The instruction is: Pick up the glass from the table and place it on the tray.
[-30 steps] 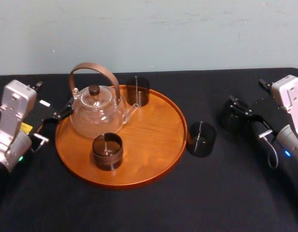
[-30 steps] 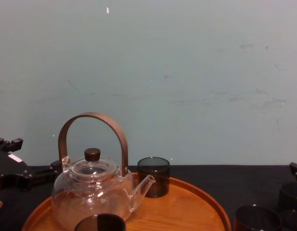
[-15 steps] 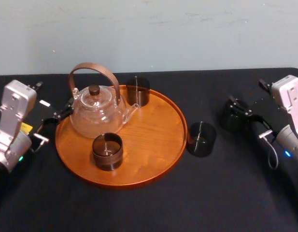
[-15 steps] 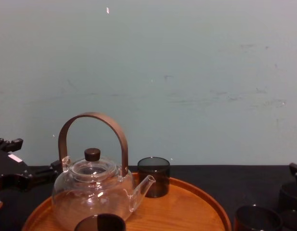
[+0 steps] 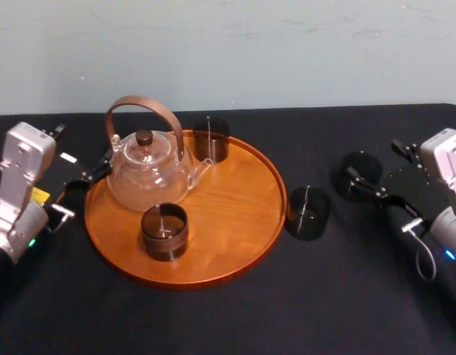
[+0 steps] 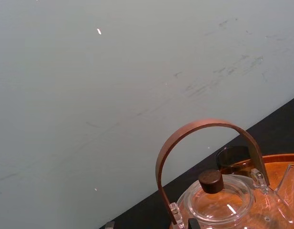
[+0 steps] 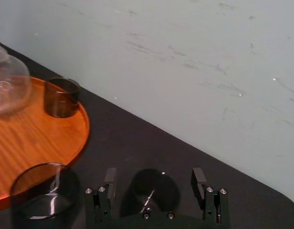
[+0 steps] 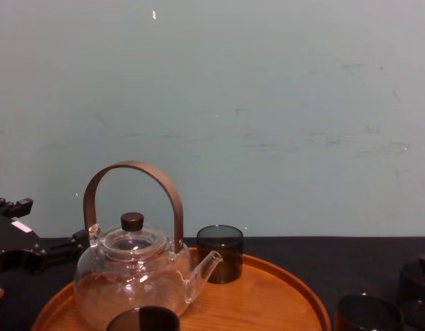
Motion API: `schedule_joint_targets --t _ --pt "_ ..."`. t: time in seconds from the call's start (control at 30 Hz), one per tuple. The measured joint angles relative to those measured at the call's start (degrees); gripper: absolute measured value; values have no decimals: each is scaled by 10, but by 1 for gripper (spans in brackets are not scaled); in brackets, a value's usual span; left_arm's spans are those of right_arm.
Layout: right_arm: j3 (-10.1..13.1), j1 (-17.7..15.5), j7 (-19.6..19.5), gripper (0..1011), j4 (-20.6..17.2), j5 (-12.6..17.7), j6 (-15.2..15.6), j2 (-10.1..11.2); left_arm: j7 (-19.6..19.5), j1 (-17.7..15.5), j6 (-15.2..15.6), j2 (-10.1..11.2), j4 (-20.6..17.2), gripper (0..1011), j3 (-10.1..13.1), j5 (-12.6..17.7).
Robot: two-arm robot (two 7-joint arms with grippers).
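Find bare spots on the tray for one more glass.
Bare: the right half of the tray, bordered by the rear glass, the teapot spout, the front glass and the rim. Crowded: its left half, under the teapot.

Ahead of me a plain painted wall (image 8: 267, 103) spans the whole width, pale grey-green and matte. It is worn: faint horizontal scuffs (image 8: 336, 141) streak it on my right side, thinner slanting scratches (image 6: 218, 81) cross it higher up, and a small white fleck (image 8: 154, 14) sits near the top. Its foot meets the far edge of the table (image 5: 324, 296), a wide surface under matte black cloth whose far right corner is rounded. The light falls soft and even on the wall, with no hard shadows.
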Motion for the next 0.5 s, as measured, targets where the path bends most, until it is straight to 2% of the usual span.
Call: schedule_joint_targets --t 0.3,0.5 --pt "14 -52 21 1000 -63 8 15 17 0 0 0 0 0 1001 0 0" --pt "20 -75 38 1000 -86 17 20 23 0 0 0 0 0 1001 0 0"
